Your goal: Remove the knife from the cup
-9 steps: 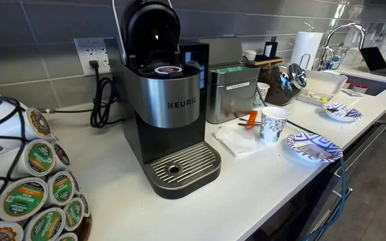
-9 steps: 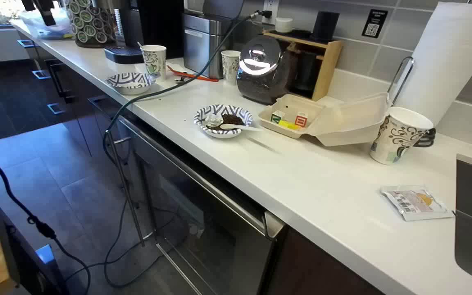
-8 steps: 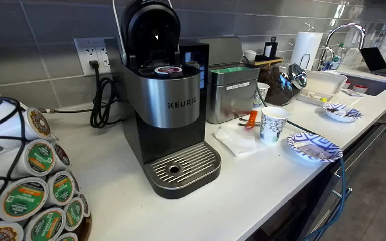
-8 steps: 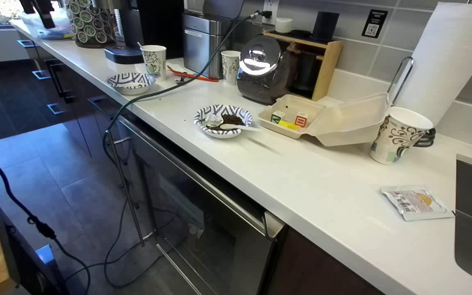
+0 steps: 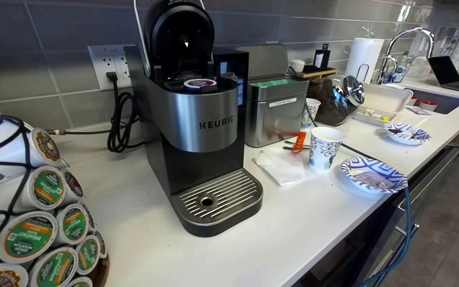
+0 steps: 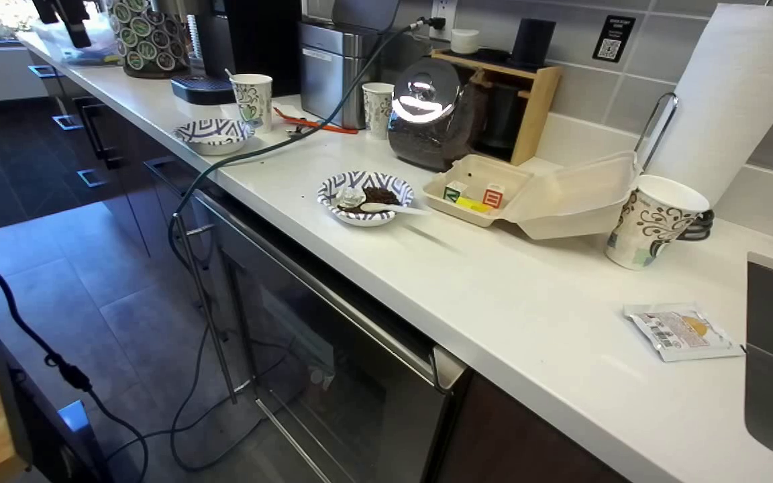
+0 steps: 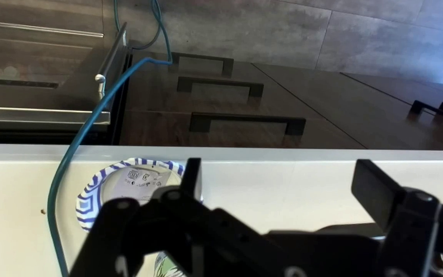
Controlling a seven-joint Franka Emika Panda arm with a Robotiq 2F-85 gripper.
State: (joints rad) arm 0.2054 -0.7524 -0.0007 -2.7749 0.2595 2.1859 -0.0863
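A white paper cup [image 5: 326,153] with a dark swirl pattern stands upright on the counter beside the coffee machine. In an exterior view a thin pale end [image 6: 228,72] pokes above the rim of the cup [image 6: 253,104]; it may be the knife, but it is too small to tell. In the wrist view only a green-marked bit of the cup [image 7: 167,266] shows at the bottom, mostly behind the gripper. My gripper [image 7: 277,179] is open and empty, its fingertips wide apart over the counter. A dark gripper part [image 6: 76,30] shows at the top left of an exterior view.
The coffee machine [image 5: 197,119] stands left of the cup. A blue-patterned bowl [image 5: 391,169] sits at the counter edge beside it. A blue cable [image 7: 54,200] runs across the counter and over the edge. An orange utensil [image 5: 299,141] and a napkin [image 5: 279,167] lie left of the cup.
The dark gripper part at the top left of an exterior view sits very slightly lower. Nothing else has visibly changed.
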